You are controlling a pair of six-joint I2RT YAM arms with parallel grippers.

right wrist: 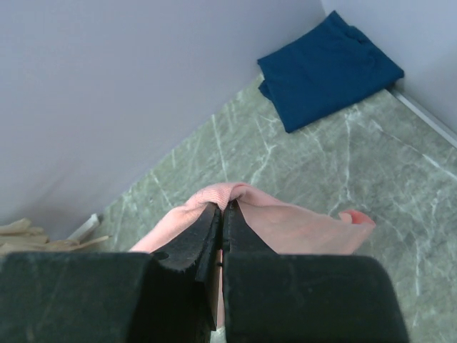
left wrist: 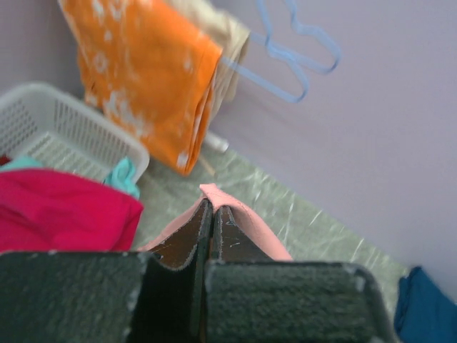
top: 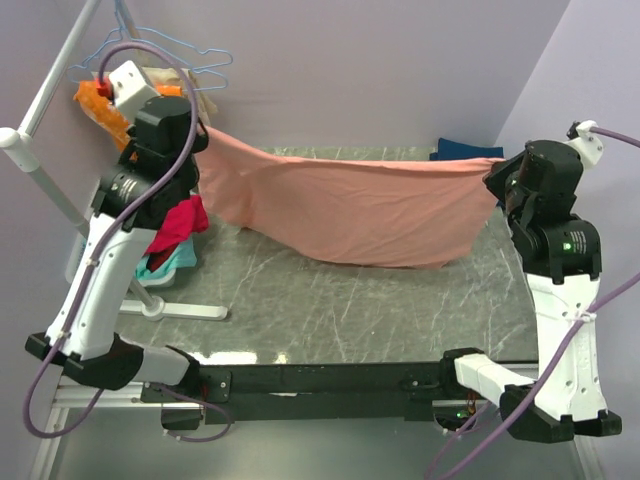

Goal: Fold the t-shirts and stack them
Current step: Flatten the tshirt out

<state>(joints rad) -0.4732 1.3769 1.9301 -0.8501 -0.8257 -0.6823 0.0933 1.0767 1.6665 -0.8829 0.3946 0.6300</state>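
Observation:
A salmon-pink t-shirt [top: 350, 205] hangs stretched in the air across the back of the table, sagging in the middle with its lower edge near the marble top. My left gripper [left wrist: 213, 206] is shut on its left end, a pink fold [left wrist: 246, 218] poking past the tips. At the other end my right gripper [right wrist: 223, 207] is shut on the right corner of the same shirt [right wrist: 300, 229]. The dark navy t-shirt [right wrist: 327, 68] lies folded in the back right corner, and shows as a dark patch [top: 462, 150] behind the pink cloth in the top view.
A white basket [left wrist: 50, 132] at the left holds a magenta-red garment [left wrist: 64, 211] and something teal. An orange white-blotched cloth [left wrist: 146, 78] and blue hangers [left wrist: 296, 50] hang on a rack [top: 40, 170] at back left. Walls close the back and right.

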